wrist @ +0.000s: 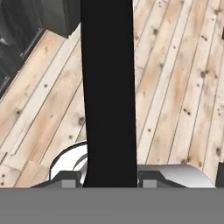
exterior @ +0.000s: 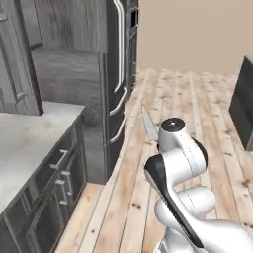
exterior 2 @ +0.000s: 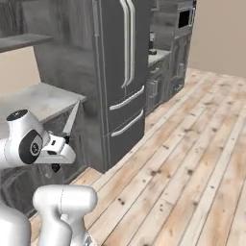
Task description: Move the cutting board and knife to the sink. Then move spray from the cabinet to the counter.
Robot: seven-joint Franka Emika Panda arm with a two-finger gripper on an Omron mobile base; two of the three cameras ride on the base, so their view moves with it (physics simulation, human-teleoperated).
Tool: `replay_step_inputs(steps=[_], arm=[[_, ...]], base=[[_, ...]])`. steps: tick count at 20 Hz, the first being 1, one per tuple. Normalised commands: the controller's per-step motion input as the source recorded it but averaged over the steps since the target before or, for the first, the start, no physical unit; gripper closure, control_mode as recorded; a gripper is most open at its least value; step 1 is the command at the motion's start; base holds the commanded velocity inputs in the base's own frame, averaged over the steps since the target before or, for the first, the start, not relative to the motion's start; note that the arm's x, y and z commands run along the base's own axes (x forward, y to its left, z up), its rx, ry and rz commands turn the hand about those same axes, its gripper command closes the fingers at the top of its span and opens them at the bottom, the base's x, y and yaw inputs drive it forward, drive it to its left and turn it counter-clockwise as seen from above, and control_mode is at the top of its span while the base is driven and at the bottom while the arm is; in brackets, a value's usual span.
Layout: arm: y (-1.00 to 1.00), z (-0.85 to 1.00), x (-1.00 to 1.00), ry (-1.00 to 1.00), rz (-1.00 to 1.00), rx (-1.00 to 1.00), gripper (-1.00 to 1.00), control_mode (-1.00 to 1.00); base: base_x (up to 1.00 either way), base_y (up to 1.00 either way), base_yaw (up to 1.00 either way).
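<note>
My gripper (exterior 2: 61,140) is shut on the knife, held out over the wooden floor. The slim silver blade (exterior 2: 72,117) points up and away from the hand. In the left base view the blade (exterior: 149,123) rises from behind the arm's wrist. In the hand view the black handle (wrist: 107,87) runs straight up between the two fingertips (wrist: 70,179), with my gripper (wrist: 109,180) closed around it. The grey-white marbled counter (exterior: 29,136) (exterior 2: 41,98) lies to the left. A dark panelled cabinet door (exterior: 14,64) stands above it. The cutting board, sink and spray are out of view.
A tall dark fridge (exterior: 116,74) (exterior 2: 120,62) with silver bar handles stands just past the counter's end. Dark base drawers (exterior: 59,178) sit under the counter. Further back is an oven stack (exterior 2: 180,29). A dark unit (exterior: 243,108) edges the floor at right. Wooden floor (exterior 2: 192,153) spreads open to the right.
</note>
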Motion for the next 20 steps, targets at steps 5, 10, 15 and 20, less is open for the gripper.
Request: replay_step_inputs(steps=[5, 10, 15, 20], arm=[[0.00, 0.00, 0.00, 0.00, 0.00, 0.00, 1.00, 1.00], [0.00, 0.00, 0.00, 0.00, 0.00, 0.00, 1.00, 1.00], [0.00, 0.00, 0.00, 0.00, 0.00, 0.00, 1.00, 1.00], [0.00, 0.00, 0.00, 0.00, 0.00, 0.00, 1.00, 1.00]], base=[[0.00, -0.01, -0.84], [0.19, 0.02, -0.71], [0.44, 0.00, -0.61], [0.84, 0.52, -0.37]])
